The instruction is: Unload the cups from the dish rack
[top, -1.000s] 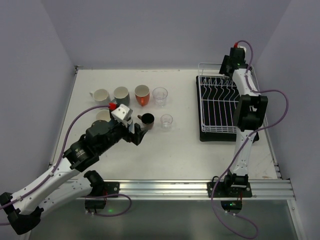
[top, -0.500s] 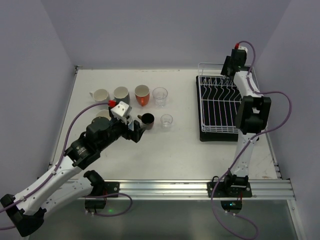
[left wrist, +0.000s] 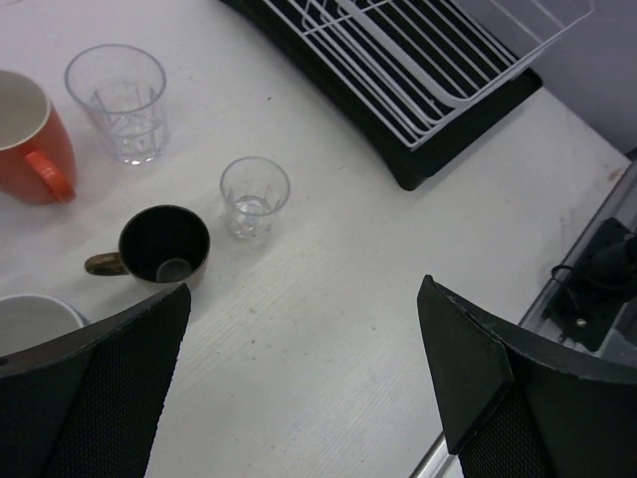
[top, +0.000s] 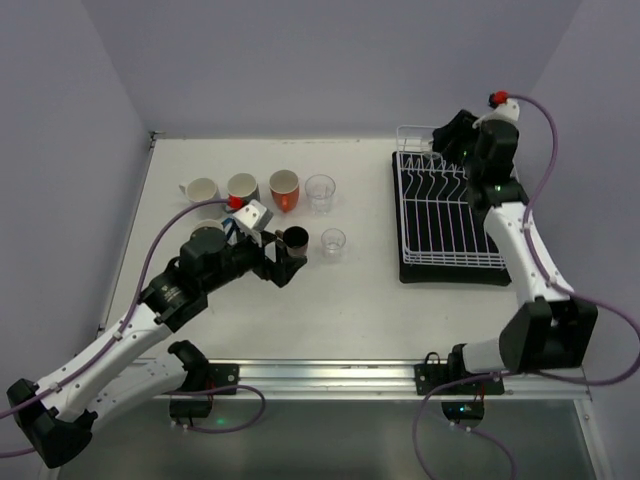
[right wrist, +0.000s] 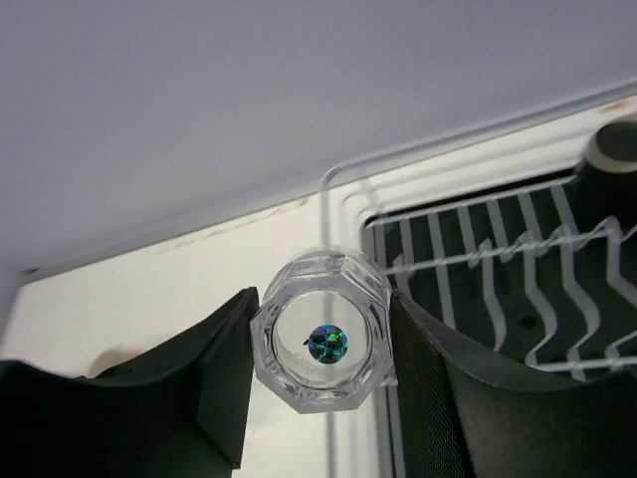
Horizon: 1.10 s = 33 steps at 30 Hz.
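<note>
Cups (top: 284, 189): a clear tumbler (right wrist: 320, 344) has just been lifted off the far end of the dish rack (top: 440, 215); the right claw (top: 452, 135) is clamped on it above the rim, so one more is leaving. Left claw (left wrist: 299, 378), wide and holding nothing, hovers by the dark brown cup (top: 294, 238). On the worktop (top: 380, 300) left of the rack, eight: five mugs (top: 242, 186), that brown cup, two glasses (top: 320, 190).

I see a tumbler (right wrist: 320, 344) between the jaws of my right gripper (right wrist: 320, 363), with the dish rack (right wrist: 478, 256) behind it on the right, and just ahead of my left gripper (left wrist: 304, 299) a mug (left wrist: 162, 244) sits left of a small glass (left wrist: 254, 194).
</note>
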### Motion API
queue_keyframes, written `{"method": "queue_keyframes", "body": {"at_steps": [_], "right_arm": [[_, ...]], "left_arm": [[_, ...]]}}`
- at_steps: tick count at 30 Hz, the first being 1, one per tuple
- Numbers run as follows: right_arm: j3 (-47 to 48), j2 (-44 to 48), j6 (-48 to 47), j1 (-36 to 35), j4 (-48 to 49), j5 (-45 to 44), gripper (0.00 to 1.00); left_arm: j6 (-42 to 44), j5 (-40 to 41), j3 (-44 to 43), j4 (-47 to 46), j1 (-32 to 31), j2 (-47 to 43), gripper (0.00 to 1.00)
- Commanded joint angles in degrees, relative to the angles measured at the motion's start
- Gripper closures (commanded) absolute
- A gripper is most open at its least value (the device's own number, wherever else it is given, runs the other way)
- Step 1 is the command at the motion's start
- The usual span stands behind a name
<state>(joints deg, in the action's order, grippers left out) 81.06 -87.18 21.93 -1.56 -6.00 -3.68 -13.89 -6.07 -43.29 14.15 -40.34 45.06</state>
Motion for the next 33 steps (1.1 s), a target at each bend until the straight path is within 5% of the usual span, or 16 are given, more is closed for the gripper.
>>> {"method": "queue_keyframes", "body": {"at_steps": [1,9,14,28,30,33], "right_arm": [[-16.5,13.14,12.41,-5.1,10.64,8.24,0.74],[-49.37,41.87,34.57,-15.74,30.34,24.24,0.75],[-56.26,51.57,39.14,-19.17,29.82,25.21,0.75],[-64.35,46.49,45.3,-23.83,42.64,29.79,0.74],[-64.97,44.65,45.57,-25.24,44.84,29.79,0.74],[-65.67,42.8,46.09,-26.47,46.86,29.26,0.74]], "left_arm": [[-5.61,-7.46,-2.68,-7.02,0.43,0.73,0.01],[-22.92,-19.86,3.38,-29.4,-0.27,5.2,0.0],[-29.6,-21.62,5.41,-38.14,-3.77,10.12,0.02],[-31.9,-18.64,0.57,-49.83,-9.06,23.85,0.16],[-31.81,-16.18,1.27,-51.32,-9.06,24.2,0.2],[-31.46,-13.71,1.72,-52.38,-9.06,24.55,0.47]]}}
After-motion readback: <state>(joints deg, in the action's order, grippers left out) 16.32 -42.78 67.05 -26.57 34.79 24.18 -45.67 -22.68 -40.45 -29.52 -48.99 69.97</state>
